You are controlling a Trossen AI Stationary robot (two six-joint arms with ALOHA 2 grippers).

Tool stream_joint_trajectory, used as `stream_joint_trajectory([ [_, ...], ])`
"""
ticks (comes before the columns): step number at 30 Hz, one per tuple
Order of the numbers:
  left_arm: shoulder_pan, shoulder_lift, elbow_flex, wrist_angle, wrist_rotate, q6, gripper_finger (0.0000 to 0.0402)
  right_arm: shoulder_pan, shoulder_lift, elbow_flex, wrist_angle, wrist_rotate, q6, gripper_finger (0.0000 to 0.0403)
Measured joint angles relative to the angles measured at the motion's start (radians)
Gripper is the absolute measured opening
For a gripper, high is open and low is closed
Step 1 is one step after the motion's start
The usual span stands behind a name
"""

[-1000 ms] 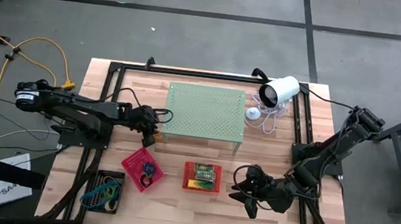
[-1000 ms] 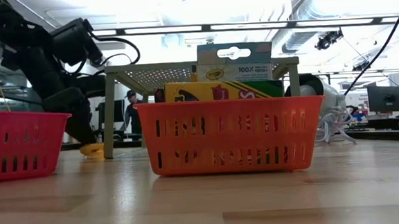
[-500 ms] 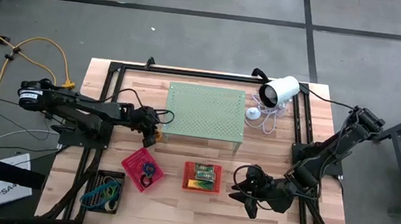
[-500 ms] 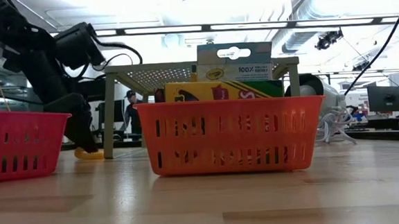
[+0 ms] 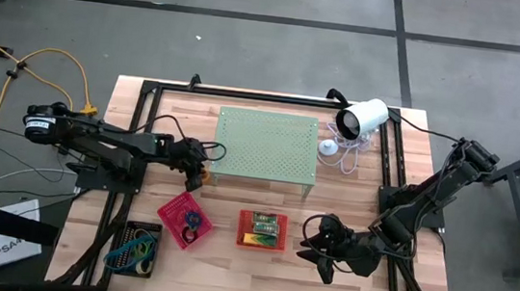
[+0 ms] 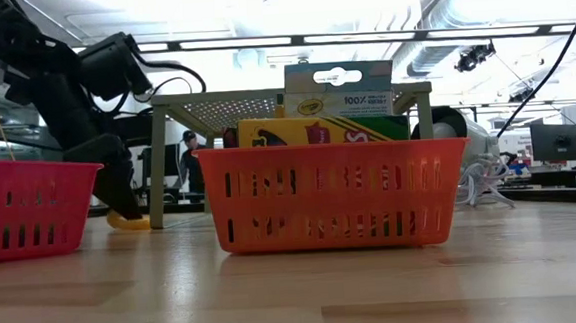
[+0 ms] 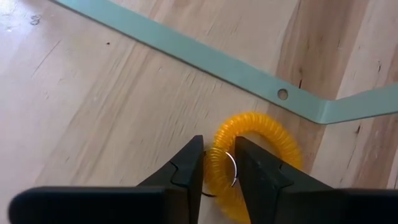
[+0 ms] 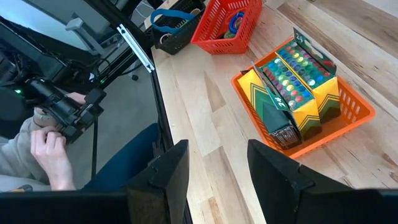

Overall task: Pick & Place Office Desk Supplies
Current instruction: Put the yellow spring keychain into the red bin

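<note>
Beside the pale green perforated stand, at its near left leg, the left tool reaches low to the table, its fingers pinching a yellow coiled ring lying flat. Farther right, the right tool hovers spread.

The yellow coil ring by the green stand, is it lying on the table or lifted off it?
On the table. The yellow coil ring lies flat on the wood beside the stand's foot, with the left gripper straddling its band.
</note>
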State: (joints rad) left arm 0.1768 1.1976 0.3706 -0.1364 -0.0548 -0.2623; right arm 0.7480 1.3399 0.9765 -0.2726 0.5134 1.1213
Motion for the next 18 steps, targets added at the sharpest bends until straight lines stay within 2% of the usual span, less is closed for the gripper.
stream_joint_trajectory([
  [8,0.0,0.0,-0.001,0.011,0.009,0.0,0.0039,0.0,0.0,0.0,0.0,0.0,0.0,0.015],
  [18,0.0,-0.04,-0.005,-0.011,0.018,0.005,0.0034,0.0,0.0,0.0,0.0,0.0,0.0,0.015],
])
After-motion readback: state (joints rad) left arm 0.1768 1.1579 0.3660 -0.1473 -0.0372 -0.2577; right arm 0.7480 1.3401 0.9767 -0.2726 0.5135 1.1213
